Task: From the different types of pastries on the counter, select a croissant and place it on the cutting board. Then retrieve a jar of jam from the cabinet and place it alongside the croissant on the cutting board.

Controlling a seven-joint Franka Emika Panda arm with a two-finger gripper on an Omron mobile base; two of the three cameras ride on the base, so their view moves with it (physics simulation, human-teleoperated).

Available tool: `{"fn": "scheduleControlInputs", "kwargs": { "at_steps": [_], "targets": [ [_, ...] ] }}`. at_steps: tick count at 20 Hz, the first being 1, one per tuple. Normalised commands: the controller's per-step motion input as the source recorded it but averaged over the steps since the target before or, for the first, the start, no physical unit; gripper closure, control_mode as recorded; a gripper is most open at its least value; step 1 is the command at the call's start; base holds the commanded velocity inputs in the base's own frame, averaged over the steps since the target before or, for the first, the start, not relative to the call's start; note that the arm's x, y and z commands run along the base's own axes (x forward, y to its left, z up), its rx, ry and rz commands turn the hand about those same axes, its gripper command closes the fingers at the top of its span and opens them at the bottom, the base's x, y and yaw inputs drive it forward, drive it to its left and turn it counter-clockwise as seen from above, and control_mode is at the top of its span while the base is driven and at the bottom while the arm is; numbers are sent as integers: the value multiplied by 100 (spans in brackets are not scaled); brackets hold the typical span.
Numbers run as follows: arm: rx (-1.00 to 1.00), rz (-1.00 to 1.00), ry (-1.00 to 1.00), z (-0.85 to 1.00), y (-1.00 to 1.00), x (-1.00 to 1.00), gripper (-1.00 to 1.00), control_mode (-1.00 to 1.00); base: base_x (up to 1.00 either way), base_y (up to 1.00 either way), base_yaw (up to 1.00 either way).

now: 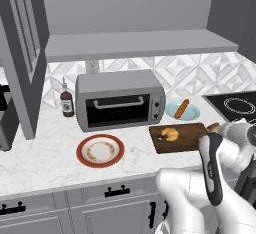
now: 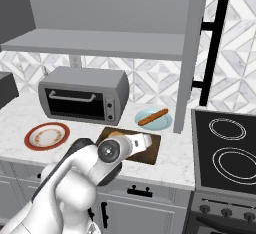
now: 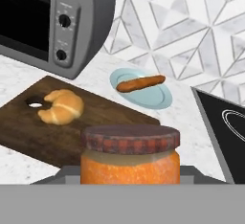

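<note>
Croissant (image 3: 61,106) lies on the dark wooden cutting board (image 3: 28,132), beside the board's small hole, on the marbled counter (image 1: 45,153) just right of the silver toaster oven (image 1: 120,99). Gripper (image 3: 130,182) is clenched on the orange jar of jam (image 3: 130,155), held upright above the board's near right end. Stick-shaped pastry (image 3: 140,83) rests on a pale blue plate (image 3: 160,97) beyond the board; red-rimmed plate (image 1: 100,151) sits left of it.
</note>
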Motion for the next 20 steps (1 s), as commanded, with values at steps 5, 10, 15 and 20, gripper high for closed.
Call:
{"fn": "scheduleControlInputs", "kwargs": {
  "at_steps": [5,10,15,20],
  "targets": [
    [-1,1,-1,-100,50,99,100,-100,0,0,0],
    [-8,3,-7,-100,63,86,100,-100,0,0,0],
    [-7,3,-12,-100,60,57,100,-100,0,0,0],
    [0,1,-19,-100,44,8,100,-100,0,0,0]
  ]
}}
